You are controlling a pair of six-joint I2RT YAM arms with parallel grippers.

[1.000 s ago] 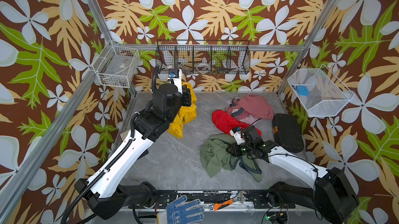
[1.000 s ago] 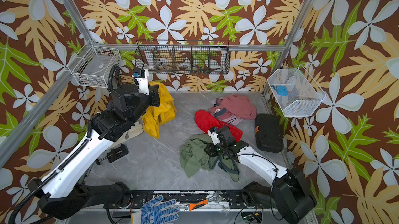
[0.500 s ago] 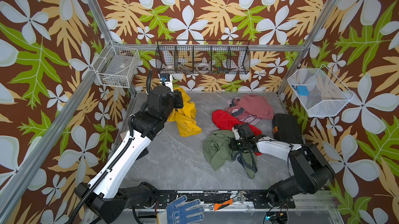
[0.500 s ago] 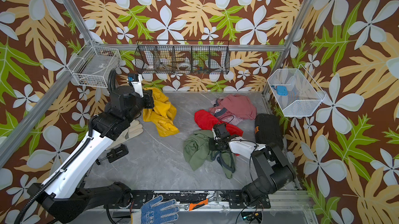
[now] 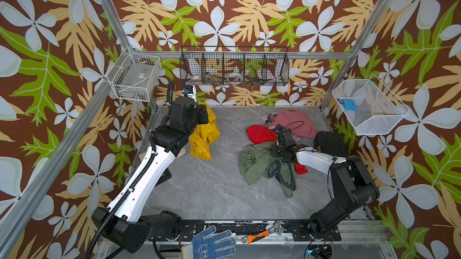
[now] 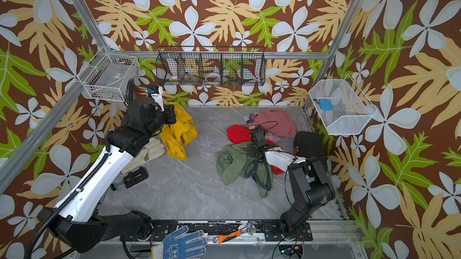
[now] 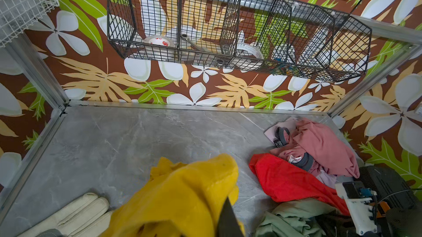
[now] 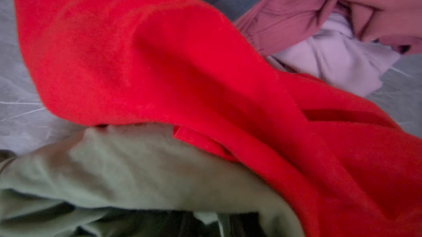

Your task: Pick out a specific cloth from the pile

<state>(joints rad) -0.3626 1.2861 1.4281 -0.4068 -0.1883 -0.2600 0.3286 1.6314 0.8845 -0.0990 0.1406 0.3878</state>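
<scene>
Now holding cloth (image 5: 203,136) clamped tight in left fingers (image 7: 226,221), nothing else caught. Hanging at back-left, lower end seemingly touching surface (image 5: 212,195), well apart from pile (image 5: 296,123). Since a second ago: sagging lower and spreading out, not drifting back toward the heap. Right fingers (image 5: 275,149) shifting up onto the seam between red cloth (image 8: 159,64) and green garment (image 8: 137,167); failing to tell whether open or gripping. Judging the pick essentially done, only set-down remaining.
</scene>
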